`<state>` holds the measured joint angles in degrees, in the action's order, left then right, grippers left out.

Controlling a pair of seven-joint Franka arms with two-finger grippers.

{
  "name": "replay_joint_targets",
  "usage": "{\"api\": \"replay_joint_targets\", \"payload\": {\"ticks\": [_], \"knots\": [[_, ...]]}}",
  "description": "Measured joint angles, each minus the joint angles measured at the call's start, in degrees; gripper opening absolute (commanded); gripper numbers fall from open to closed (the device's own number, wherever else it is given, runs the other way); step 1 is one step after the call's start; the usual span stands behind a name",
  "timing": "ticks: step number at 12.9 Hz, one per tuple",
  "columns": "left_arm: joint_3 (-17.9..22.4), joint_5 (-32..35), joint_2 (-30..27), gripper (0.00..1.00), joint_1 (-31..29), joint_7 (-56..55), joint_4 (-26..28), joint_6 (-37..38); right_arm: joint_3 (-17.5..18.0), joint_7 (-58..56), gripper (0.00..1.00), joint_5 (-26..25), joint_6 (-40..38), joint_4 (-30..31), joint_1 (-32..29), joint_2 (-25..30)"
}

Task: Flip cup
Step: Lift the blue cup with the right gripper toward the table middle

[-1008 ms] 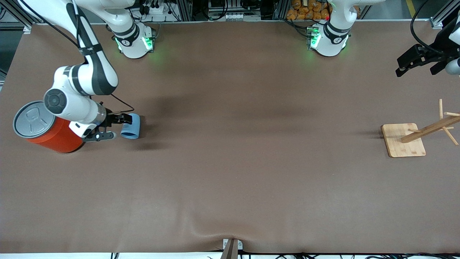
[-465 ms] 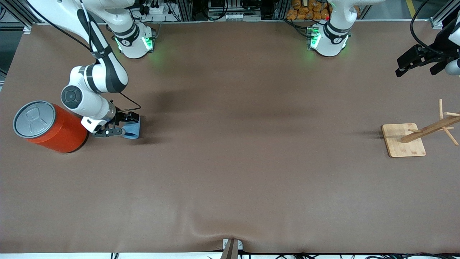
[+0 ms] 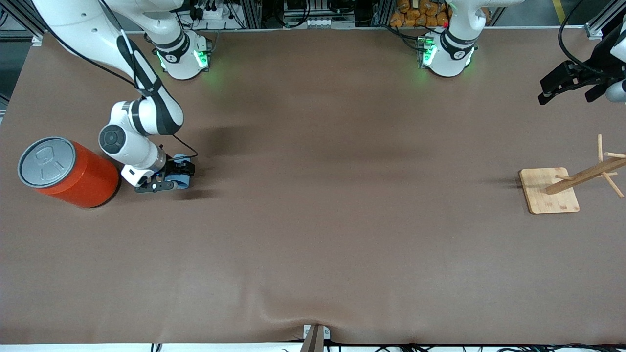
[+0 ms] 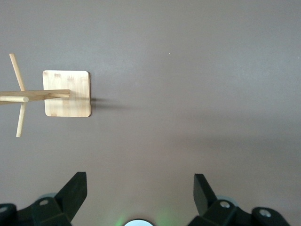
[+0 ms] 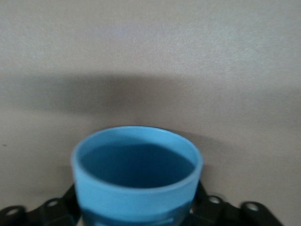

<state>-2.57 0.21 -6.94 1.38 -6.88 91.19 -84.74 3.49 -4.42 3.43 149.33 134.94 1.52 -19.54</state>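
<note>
Cup (image 3: 183, 172) mostly hidden, right claw (image 3: 172, 177) astride

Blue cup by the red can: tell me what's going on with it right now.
The right gripper is down at the table with its fingers around the cup, which lies on its side beside the red can. In the right wrist view the cup sits between the fingers, mouth facing the camera. The left gripper waits open, high over the wooden rack.

Light-blue cup (image 3: 182, 171) on its side beside red can (image 3: 68, 172)
</note>
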Motion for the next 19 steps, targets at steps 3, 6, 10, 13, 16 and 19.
{"api": "replay_joint_targets", "payload": {"ticks": [3,6,10,13,16,19], "knots": [[-0.01,0.00,0.02,1.00,0.01,0.00,0.00,0.00,0.12,-0.48,0.00,1.32,-12.02,-7.19,0.09,0.15],[-0.02,0.00,0.05,1.00,0.02,0.00,0.01,0.00,0.33,-1.03,0.00,5.67,-28.05,-20.30,1.73,0.19],[-0.08,0.00,0.07,1.00,0.05,0.00,0.01,0.00,1.08,-2.07,0.00,6.82,-32.25,-34.52,10.22,-2.49],[-0.12,0.00,0.20,1.00,0.06,0.00,0.02,0.00,1.56,-3.12,0.00,6.58,-32.08,-47.41,21.89,-10.43],[-0.13,0.00,0.37,1.00,0.06,0.00,0.03,0.00,1.44,-6.93,0.00,2.47,-28.07,-59.03,33.24,-20.49],[-0.14,0.00,0.46,1.00,0.06,0.00,0.06,0.00,0.71,-11.79,0.00,-7.87,-19.20,-63.69,41.47,-28.80]]}}
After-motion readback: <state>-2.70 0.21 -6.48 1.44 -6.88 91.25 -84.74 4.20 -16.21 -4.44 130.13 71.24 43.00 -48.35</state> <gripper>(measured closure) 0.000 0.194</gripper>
